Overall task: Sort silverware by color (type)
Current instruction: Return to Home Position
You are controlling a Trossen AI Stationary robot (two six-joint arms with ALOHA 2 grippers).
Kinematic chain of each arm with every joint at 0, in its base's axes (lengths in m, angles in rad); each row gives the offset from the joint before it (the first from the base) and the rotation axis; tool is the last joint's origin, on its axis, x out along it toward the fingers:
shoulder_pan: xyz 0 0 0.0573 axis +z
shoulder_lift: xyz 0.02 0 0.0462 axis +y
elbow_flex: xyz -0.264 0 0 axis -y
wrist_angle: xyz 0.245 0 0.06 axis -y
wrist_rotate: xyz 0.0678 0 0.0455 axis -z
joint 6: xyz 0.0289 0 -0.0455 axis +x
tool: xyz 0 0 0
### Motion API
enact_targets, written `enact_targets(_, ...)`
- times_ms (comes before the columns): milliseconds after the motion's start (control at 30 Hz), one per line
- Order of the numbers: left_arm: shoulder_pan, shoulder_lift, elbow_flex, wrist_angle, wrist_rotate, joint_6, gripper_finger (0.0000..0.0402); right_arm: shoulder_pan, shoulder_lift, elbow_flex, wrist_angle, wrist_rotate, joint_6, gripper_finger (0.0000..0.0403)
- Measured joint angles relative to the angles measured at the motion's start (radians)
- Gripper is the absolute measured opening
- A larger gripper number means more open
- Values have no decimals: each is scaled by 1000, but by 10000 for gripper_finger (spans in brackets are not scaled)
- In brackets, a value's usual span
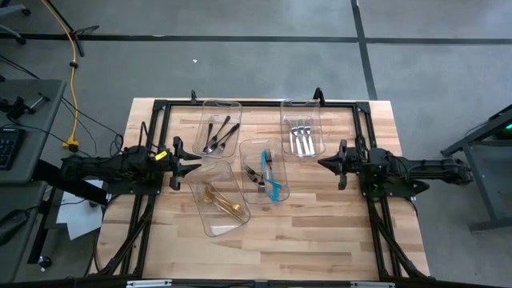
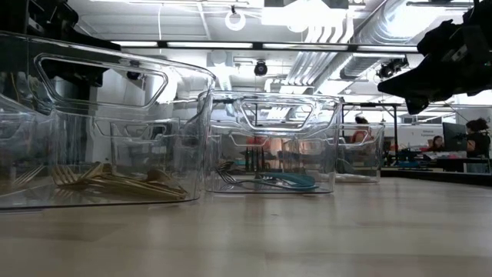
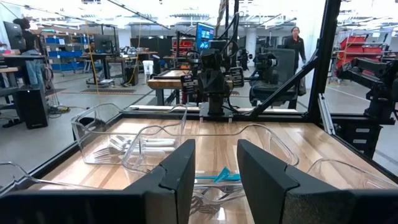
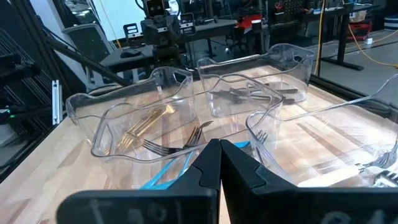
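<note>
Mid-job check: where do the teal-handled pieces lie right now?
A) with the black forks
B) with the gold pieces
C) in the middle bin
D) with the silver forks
C: the high view shows the teal-handled pieces lying inside the middle bin.

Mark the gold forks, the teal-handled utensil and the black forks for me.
gold forks [image 1: 221, 205], high view, middle of the bundle.
teal-handled utensil [image 1: 271, 178], high view, on its handle.
black forks [image 1: 217, 136], high view, middle of the handles.
</note>
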Motion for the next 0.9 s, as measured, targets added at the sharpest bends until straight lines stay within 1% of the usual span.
enact_targets(400,0,-2,0,-1,0,0,113,0,-2,0,0,0,1,0)
enact_targets(533,-3,-2,0,3,0,0,113,1,-34,0,0,0,1,0)
enact_targets(700,-3,-2,0,0,0,0,113,2,-126,0,1,1,1,0)
enact_targets(900,-3,-2,0,-5,0,0,113,2,-125,0,26,5,1,0)
